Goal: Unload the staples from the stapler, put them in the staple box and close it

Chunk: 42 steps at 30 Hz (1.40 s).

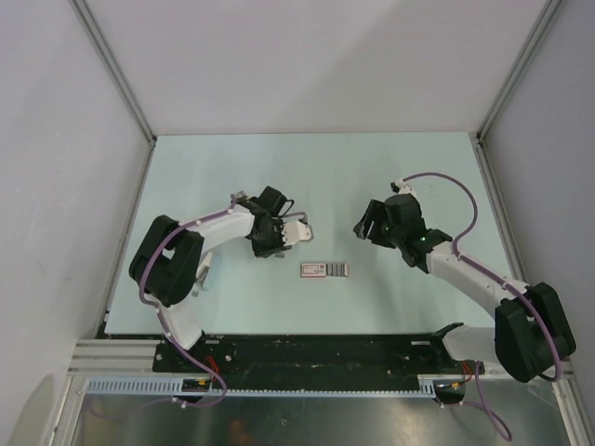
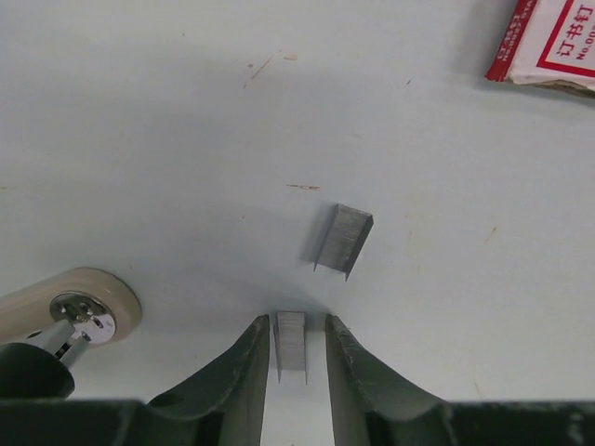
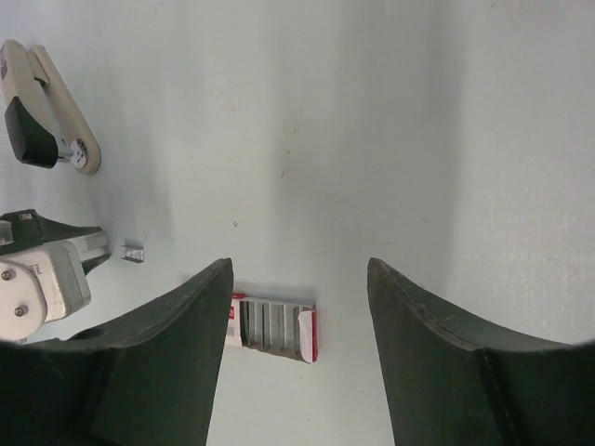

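Observation:
The stapler is cream and black, not the small red thing; it lies beside my left gripper and shows in the top view and the left wrist view. The flat red-and-white oblong is an open box of staples. My left gripper is low over the table, its jaws a little apart on either side of a short staple strip, with gaps on both sides. A second strip lies just beyond. My right gripper is wide open and empty to the right of the box.
The corner of the staple box lies at the far right of the left wrist view. One loose staple strip also shows in the right wrist view beside the left gripper's body. White walls enclose the table.

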Available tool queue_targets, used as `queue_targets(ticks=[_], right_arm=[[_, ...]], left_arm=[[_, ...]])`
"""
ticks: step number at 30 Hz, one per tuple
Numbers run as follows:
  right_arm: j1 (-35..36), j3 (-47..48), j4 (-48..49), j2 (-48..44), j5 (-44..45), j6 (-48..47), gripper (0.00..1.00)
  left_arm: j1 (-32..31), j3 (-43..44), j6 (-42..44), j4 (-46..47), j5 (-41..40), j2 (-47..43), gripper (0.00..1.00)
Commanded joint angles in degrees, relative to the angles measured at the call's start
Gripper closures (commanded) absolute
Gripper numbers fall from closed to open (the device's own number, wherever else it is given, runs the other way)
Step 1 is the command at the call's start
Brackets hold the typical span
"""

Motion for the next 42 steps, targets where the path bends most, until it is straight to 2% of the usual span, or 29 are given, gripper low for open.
queue_targets(ticks=[1,7,13,21,25,27,32,37,42], right_arm=[[-0.6,-0.1,1.0,-2.2,-0.5,-1.0,0.36],[-1.1,-0.1,0.9,-2.8,-0.9,-1.1,0.36],[-1.5,-0.1,1.2,-3.3,-1.6,-1.2,0.37],[-1.5,0.0,3.6,-3.9,-4.6,-1.8,0.36],[-0.8,0.0,7.9,-4.6,-7.6,-3.2,0.34],[-0.1,0.0,11.0,-5.3,-9.6,-3.9,0.33],[1.5,0.0,20.5,-6.3,-17.0,-4.7,0.32],[1.9,0.4,28.4,-5.9,-26.0,-2.6,0.33],[4.3,0.4,33.8,-8.1,-30.2,-2.4,0.33]], left_arm=[[1.3,0.1,2.3,-5.4,1.9,2.7,0.66],[1.5,-0.2,0.7,-6.0,2.8,2.1,0.76],[1.5,0.5,-3.4,-6.0,3.3,-0.5,0.91],[1.5,3.2,-8.8,-6.1,4.7,-8.5,0.94],[1.6,7.5,-13.1,-6.6,8.4,-13.9,0.98],[2.0,10.0,-16.3,-6.6,12.8,-16.4,0.99],[4.5,17.4,-28.0,-6.4,31.0,-19.3,1.00],[4.9,23.3,-38.7,-5.1,46.0,-18.5,1.00],[5.6,26.4,-48.5,-1.9,57.9,-16.4,1.00]])
